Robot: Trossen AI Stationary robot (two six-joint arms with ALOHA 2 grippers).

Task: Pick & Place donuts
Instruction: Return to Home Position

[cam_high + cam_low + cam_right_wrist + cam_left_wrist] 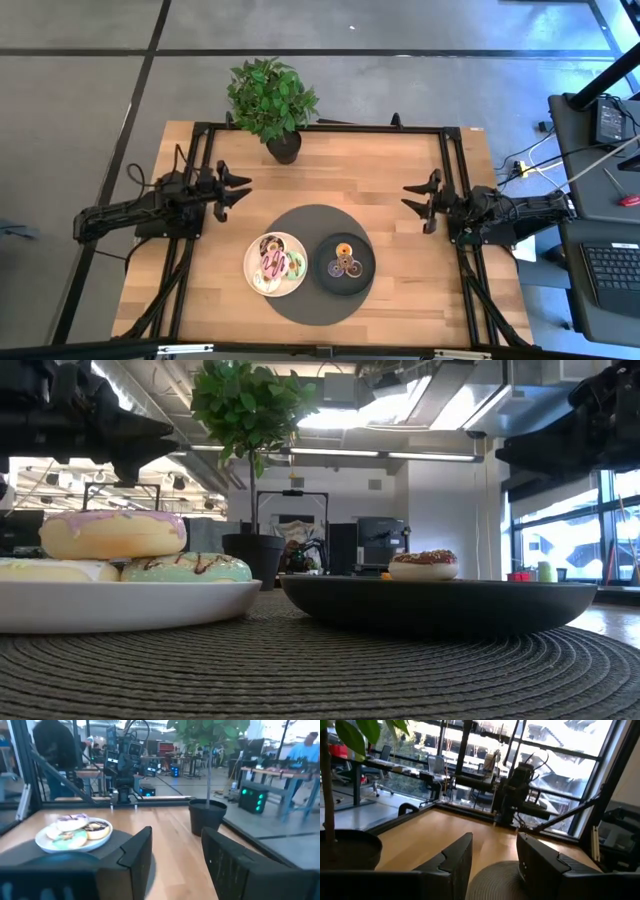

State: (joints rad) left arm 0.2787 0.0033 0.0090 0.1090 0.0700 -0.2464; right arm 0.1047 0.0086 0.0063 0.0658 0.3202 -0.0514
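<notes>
At tabletop 6 o'clock: donuts (272, 262) sitting on white plate (249, 263) and black plate (324, 276). Left gripper (246, 189) at 9 o'clock, right gripper (406, 196) at 3, both fingers apart, empty. Homing step; next probably just settling arms.

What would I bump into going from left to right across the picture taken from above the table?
left gripper → white plate with donuts → black plate with smaller donuts → right gripper
</notes>
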